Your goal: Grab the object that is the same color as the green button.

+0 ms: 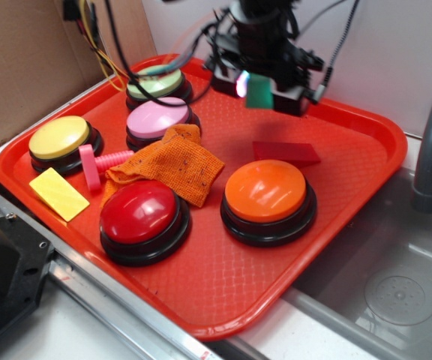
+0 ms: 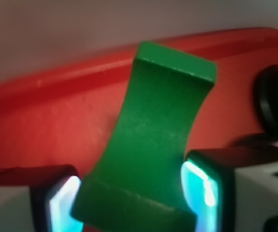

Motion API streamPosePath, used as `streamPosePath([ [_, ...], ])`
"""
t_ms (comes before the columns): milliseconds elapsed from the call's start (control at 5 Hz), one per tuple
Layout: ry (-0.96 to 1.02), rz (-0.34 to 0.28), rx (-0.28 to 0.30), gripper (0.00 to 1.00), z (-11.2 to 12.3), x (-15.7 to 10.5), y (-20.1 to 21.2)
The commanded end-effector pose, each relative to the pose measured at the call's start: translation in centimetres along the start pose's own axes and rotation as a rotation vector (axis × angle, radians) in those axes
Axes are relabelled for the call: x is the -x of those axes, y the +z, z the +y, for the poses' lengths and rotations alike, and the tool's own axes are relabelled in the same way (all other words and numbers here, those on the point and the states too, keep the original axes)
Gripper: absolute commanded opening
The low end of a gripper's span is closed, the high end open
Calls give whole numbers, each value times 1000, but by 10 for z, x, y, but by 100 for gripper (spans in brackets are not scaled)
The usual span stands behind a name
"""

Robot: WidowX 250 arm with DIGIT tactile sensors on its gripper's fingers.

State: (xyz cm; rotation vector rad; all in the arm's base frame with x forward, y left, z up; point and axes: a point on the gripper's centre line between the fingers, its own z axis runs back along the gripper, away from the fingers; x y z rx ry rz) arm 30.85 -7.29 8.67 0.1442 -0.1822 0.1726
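- A red plastic tray (image 1: 336, 247) is seen filling most of the exterior view, set beside a grey sink (image 1: 396, 300) and backed by cardboard (image 1: 21, 60) at the left.
- Five large round push buttons are spread across the tray: an orange button (image 1: 265, 191) and a red button (image 1: 139, 212) toward the front, a yellow button (image 1: 58, 138) at the left, a pink button (image 1: 157, 118) behind the middle, and the green button (image 1: 156, 81) at the back, its pale green dome partly crossed by black cables.
- An orange cloth (image 1: 178, 166) is shown crumpled between the pink and red buttons, with a pink plastic screw (image 1: 100, 163) just beside it and a flat yellow block (image 1: 58, 193) near the tray's left edge.
- A flat red wedge (image 1: 285, 152) is pictured lying on the tray behind the orange button, below the arm.
- The gripper (image 1: 259, 88) is held above the back of the tray, right of the green button, with a glow visible at its pads (image 2: 64, 205).
- The green block (image 2: 151, 135) is seen clamped between the two lit pads, the jaws narrowed onto its lower part; in the exterior view it appears clear of the tray, though that gap is hard to confirm.
- In the wrist view, the block's long axis is shown running away from the fingers toward the tray rim, leaning slightly right, its curved notch facing right.
- The grab is judged essentially made; any coming move would depend on the hold at the block's lower end, with most of its length projecting beyond the pads.
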Motion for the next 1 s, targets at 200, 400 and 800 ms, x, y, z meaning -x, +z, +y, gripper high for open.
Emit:
streamPosePath([
  [200,-36,-26,203,0,85,6,108],
  [400,-71,-131,200,0,86,25,121],
  [800,33,-55,220,0,89,29,116],
])
